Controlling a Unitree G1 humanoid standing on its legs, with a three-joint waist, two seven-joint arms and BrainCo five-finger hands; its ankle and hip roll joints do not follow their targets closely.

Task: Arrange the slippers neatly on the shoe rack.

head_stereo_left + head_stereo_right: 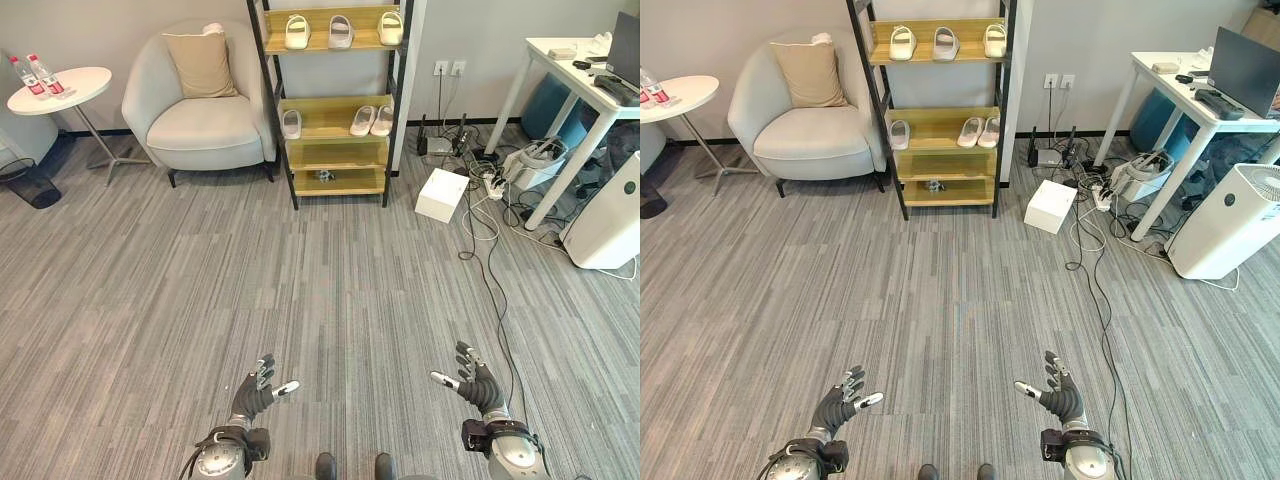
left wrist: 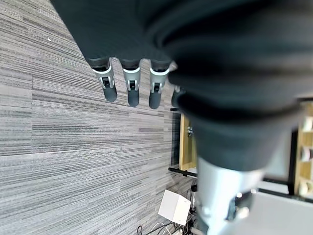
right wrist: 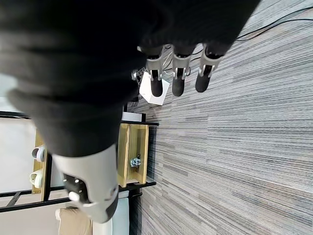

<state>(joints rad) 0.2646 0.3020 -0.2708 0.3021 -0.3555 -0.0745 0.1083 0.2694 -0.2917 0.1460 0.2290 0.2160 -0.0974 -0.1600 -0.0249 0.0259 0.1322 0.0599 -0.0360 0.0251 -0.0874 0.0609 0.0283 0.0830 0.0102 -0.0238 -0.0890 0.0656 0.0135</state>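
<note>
A wooden shoe rack with a black frame stands against the far wall. Three pale slippers lie on its top shelf. On the middle shelf a single slipper lies at the left and a pair at the right. A small dark object rests on a lower shelf. My left hand and right hand hover high over the carpet, far in front of the rack, both open with fingers spread and holding nothing.
A pale armchair with a beige cushion stands left of the rack, and a round side table with bottles beyond it. Right of the rack lie a white box, tangled cables, a white desk and a white appliance.
</note>
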